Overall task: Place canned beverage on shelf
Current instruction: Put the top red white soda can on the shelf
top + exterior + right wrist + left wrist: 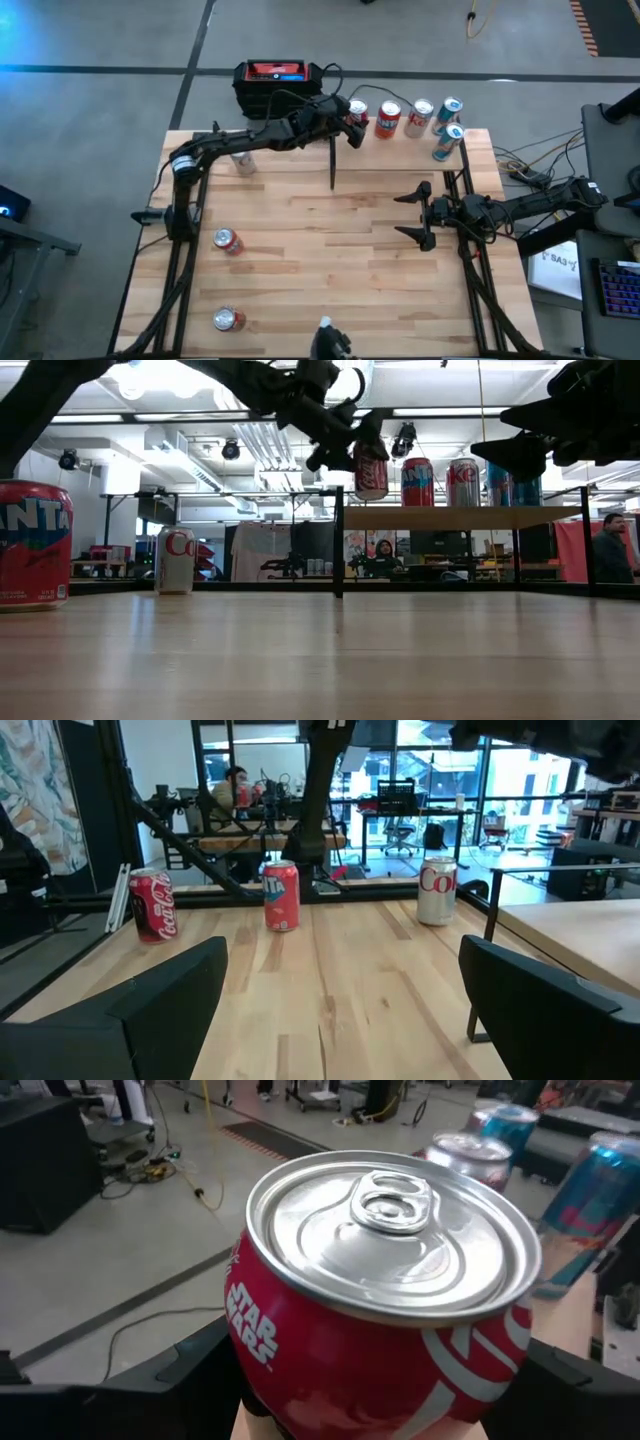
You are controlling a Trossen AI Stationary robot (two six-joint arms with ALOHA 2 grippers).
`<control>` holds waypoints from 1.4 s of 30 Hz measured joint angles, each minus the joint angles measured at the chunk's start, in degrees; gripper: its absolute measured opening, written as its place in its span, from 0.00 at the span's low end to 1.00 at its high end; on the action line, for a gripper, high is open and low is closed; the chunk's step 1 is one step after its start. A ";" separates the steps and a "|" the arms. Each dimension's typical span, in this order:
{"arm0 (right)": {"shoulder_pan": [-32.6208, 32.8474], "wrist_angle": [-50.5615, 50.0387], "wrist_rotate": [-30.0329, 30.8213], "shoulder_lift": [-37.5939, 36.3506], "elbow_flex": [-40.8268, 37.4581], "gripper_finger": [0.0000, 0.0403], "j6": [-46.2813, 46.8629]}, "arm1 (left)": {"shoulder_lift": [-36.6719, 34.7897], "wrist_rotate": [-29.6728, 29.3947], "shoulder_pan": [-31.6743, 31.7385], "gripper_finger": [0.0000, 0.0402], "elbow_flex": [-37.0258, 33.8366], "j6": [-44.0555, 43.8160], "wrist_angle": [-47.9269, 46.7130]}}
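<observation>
Red cola can (380,1310) held at the shelf's (400,148) left end.
It was red with white lettering and a silver top, clamped upright in the left hand (352,118); the right hand (418,213) hung spread above the desk (330,260), holding nothing.

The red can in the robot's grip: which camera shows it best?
The left wrist view: the red can fills the picture, its lid and lettering clear. The low view shows it small, held by the left tool just above the shelf. From above, the arm partly hides it. The right wrist view misses it.
</observation>
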 joint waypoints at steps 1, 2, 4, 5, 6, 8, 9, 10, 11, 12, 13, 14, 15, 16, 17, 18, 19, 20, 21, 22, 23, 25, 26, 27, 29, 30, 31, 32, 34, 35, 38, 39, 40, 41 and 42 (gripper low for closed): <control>0.00 0.00 0.17 0.00 0.00 0.95 -0.02 | 0.29 0.10 0.25 0.73 0.00 0.05 0.05; 0.00 0.00 0.41 0.02 0.00 0.95 -0.02 | 0.70 0.09 0.42 0.73 0.00 0.09 0.11; 0.00 0.00 1.26 0.01 0.00 0.95 -0.02 | 1.26 0.80 0.92 0.73 0.00 0.13 0.16; 0.00 0.00 1.66 0.00 0.00 0.95 -0.02 | 1.45 1.38 1.10 0.73 0.00 0.13 0.03; 0.00 0.00 1.85 0.00 0.00 0.95 -0.02 | 1.54 1.42 1.28 0.73 0.01 0.15 0.21; 0.00 0.00 2.18 0.00 -0.01 0.95 -0.02 | 1.62 1.40 1.57 0.73 0.15 0.17 0.31; 0.00 0.00 2.63 0.00 0.00 0.95 -0.01 | 1.64 1.40 1.65 0.73 0.17 0.16 0.63; 0.00 0.00 2.94 0.00 0.00 0.95 -0.02 | 1.71 1.40 1.75 0.73 0.17 0.15 0.69; 0.00 0.00 3.05 0.00 0.00 0.95 -0.02 | 1.77 1.40 1.79 0.73 0.17 0.16 0.69; 0.00 0.00 3.05 0.00 -0.01 0.95 -0.02 | 1.89 1.40 1.84 0.73 0.17 0.21 0.82; 0.00 0.00 3.09 0.02 0.00 0.95 -0.02 | 1.97 1.41 1.91 0.73 0.17 0.41 1.00; 0.00 0.00 3.09 0.00 0.00 0.95 -0.02 | 2.02 1.42 1.97 0.73 0.17 0.69 1.06; 0.00 0.00 3.09 0.00 0.00 0.95 -0.02 | 2.04 1.41 2.03 0.73 0.17 1.04 1.09; 0.00 0.00 3.07 0.00 0.00 0.95 -0.02 | 2.04 1.42 2.13 0.73 0.17 1.40 1.41; 0.00 0.00 3.09 0.00 0.00 0.95 -0.02 | 2.03 1.42 2.15 0.73 0.18 1.62 1.74; 0.00 0.00 3.09 0.00 0.00 0.95 -0.02 | 2.04 1.42 2.17 0.73 0.20 1.79 1.87; 0.00 0.00 3.11 0.00 0.00 0.95 -0.02 | 2.04 1.40 2.19 0.73 0.22 1.83 1.87; 0.00 0.00 3.11 0.00 0.00 0.95 -0.02 | 2.04 1.40 2.21 0.73 0.22 1.85 1.83; 0.00 0.00 3.11 0.00 0.00 0.95 -0.02 | 2.04 1.41 2.28 0.73 0.22 1.85 1.70; 0.00 0.00 3.14 0.00 0.00 0.95 -0.02 | 2.04 1.42 2.32 0.73 0.22 1.85 1.51; 0.00 0.00 3.16 0.00 0.00 0.95 -0.02 | 2.04 1.42 2.37 0.73 0.21 1.84 1.54; 0.00 0.00 3.18 0.00 0.00 0.95 -0.02 | 2.03 1.42 2.38 0.73 -0.10 1.85 2.19; 0.00 0.00 3.21 0.00 0.00 0.95 -0.02 | 2.04 1.40 2.44 0.73 -0.33 1.85 2.64; 0.00 0.00 3.24 0.00 0.00 0.95 -0.04 | 2.04 1.40 2.46 0.73 -0.52 1.85 2.88; 0.00 0.00 3.24 0.00 0.00 0.95 -0.02 | 2.04 1.40 2.52 0.73 -0.87 1.85 3.14; 0.00 0.00 3.24 0.00 0.00 0.95 -0.02 | 2.03 1.41 2.51 0.73 -0.93 1.85 3.16; 0.00 0.00 3.24 0.00 0.00 0.95 -0.02 | 2.04 1.42 2.50 0.73 -0.97 1.85 3.21; 0.00 0.00 3.24 0.00 0.00 0.95 -0.02 | 2.04 1.40 2.50 0.73 -1.03 1.85 3.39; 0.00 0.00 3.22 0.00 0.00 0.95 -0.04 | 2.46 1.40 2.52 0.73 -0.97 1.81 4.24; 0.00 0.00 3.22 0.00 0.00 0.95 -0.04 | 2.76 1.40 2.52 0.73 -0.82 1.63 4.17; 0.00 0.00 3.18 0.02 0.00 0.95 -0.02 | 4.09 1.44 2.52 0.73 -0.79 1.66 5.32; 0.00 0.00 3.03 0.02 -0.02 0.95 -0.02 | 4.41 1.47 2.52 0.73 -0.79 1.67 5.67; 0.00 0.00 3.01 0.00 -0.01 0.95 -0.02 | 4.68 1.51 2.52 0.73 -0.79 1.66 5.99; 0.00 0.00 2.96 0.00 0.00 0.95 -0.02 | 4.77 1.63 2.52 0.73 -0.79 1.67 6.54; 0.00 -0.01 2.93 0.02 0.00 0.95 -0.06 | 4.79 1.77 2.52 0.73 -0.79 1.71 7.00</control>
